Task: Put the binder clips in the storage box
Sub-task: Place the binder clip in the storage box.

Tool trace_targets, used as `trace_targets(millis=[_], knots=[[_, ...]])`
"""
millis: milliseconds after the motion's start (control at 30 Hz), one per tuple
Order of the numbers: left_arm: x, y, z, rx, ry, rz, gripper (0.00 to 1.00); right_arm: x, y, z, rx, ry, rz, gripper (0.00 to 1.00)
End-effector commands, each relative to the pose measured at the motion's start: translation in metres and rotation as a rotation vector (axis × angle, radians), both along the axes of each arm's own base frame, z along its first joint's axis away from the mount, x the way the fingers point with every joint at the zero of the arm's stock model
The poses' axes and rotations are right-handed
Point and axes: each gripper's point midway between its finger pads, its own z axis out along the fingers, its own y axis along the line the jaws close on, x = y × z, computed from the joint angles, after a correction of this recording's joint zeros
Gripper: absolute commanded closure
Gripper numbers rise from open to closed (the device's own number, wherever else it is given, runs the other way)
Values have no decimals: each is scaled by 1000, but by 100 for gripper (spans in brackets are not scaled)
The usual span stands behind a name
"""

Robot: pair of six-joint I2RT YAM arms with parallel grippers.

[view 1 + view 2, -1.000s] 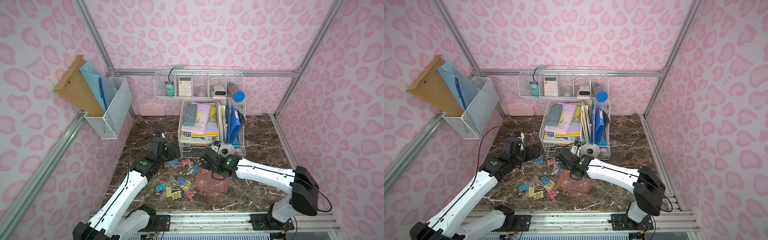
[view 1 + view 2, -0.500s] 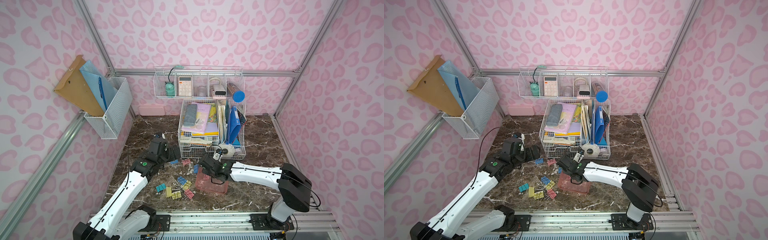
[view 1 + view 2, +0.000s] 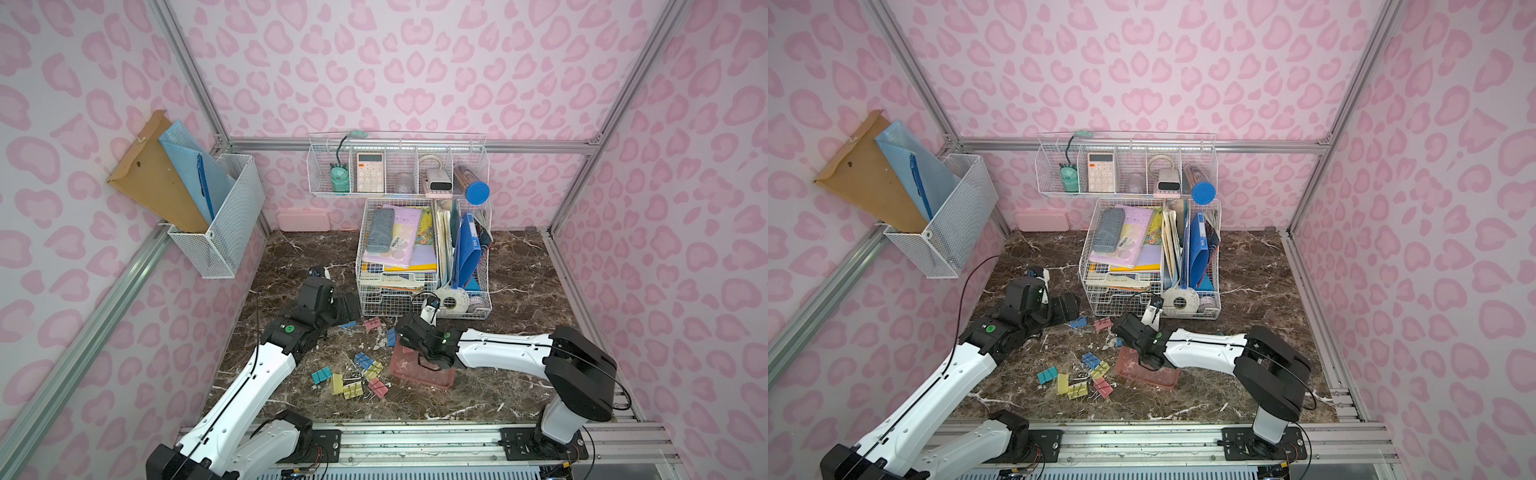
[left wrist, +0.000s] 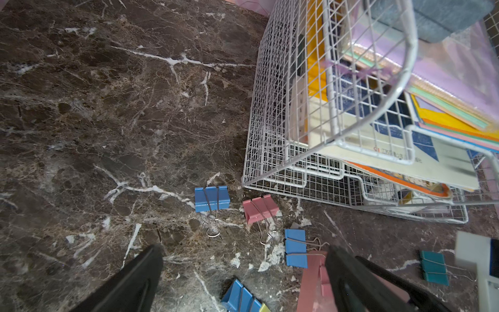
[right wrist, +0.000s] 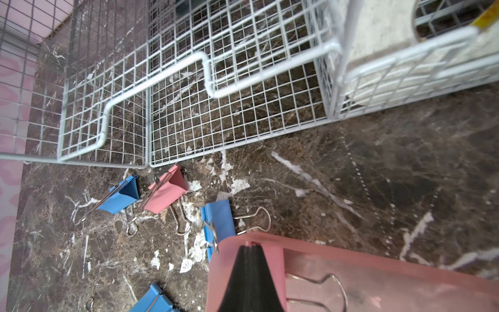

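The storage box (image 3: 422, 371) (image 3: 1148, 372) is a pinkish-red tray on the marble floor. My right gripper (image 5: 251, 248) is shut on a pink clip at its far left corner (image 5: 378, 283). Wire handles of that clip (image 5: 317, 286) show inside the tray. Several binder clips lie loose to its left: blue (image 3: 348, 324), pink (image 3: 372, 323) and blue (image 3: 391, 336) near the basket, with teal (image 3: 321, 376), yellow (image 3: 336, 383) and pink (image 3: 378, 386) nearer the front. My left gripper (image 4: 243, 251) (image 3: 347, 307) hangs open and empty over the blue (image 4: 212, 198) and pink (image 4: 260, 208) ones.
A white wire basket (image 3: 424, 266) full of papers and folders stands just behind the clips, its lower shelf (image 5: 189, 102) close to both grippers. A wall basket (image 3: 397, 170) hangs above it. A pale pink closed case (image 3: 303, 219) lies at the back wall.
My right arm has folded in, and its wrist has shifted a little left and toward the front over the box's corner. The left arm has stayed put.
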Motion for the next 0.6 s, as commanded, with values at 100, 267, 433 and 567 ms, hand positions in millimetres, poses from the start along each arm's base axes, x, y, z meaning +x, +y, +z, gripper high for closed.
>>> trace_targets(millis=[100, 267, 433, 567], knots=[[3, 0, 4, 8, -18, -7, 1, 6, 5, 2, 38, -51, 22, 99], [4, -3, 1, 1, -5, -12, 1, 8, 5, -1, 52, -72, 41, 88], [3, -2, 0, 2, -5, -7, 1, 7, 5, 19, 65, -115, 71, 59], [1, 0, -1, 11, -7, -6, 1, 9, -19, 54, 30, -191, 45, 28]])
